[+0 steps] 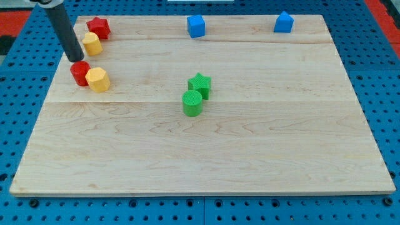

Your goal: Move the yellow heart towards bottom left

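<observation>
A pale wooden board (206, 150), made of joined planks with visible grain, is lying on a blue perforated metal surface (381, 69) that is showing on all sides. A strip of red is peeking in at the view's top right corner.

My tip (76, 59), the lower end of a straight dark rod that is holding nothing, is slanting down from the view's top left and resting near the board's left edge. It is sitting between two pairs of blocks. Just above it, the yellow heart (92, 44) is lying against a red star (99, 27). Just below it, a red cylinder (80, 73) is touching a yellow hexagonal block (97, 79).

Near the board's centre, a green star (200, 84) is sitting just above a green cylinder (192, 103), the two touching. Along the top edge, a blue cube (196, 26) and a blue pointed block (284, 22) are standing well apart.
</observation>
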Motion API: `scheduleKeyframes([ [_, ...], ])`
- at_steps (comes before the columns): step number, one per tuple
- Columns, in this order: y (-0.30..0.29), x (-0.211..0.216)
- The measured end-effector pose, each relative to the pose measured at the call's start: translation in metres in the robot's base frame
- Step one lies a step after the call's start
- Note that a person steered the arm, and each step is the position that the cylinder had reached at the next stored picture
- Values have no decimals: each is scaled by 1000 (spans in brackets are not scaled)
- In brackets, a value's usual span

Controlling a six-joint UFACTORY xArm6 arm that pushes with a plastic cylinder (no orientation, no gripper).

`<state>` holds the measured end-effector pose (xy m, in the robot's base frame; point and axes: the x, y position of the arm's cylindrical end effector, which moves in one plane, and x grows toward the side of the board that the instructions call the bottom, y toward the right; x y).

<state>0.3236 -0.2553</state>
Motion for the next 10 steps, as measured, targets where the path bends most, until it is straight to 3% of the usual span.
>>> scheduleKeyframes([
  [5,-1,-47],
  [7,107,-47],
  [10,225,-50],
])
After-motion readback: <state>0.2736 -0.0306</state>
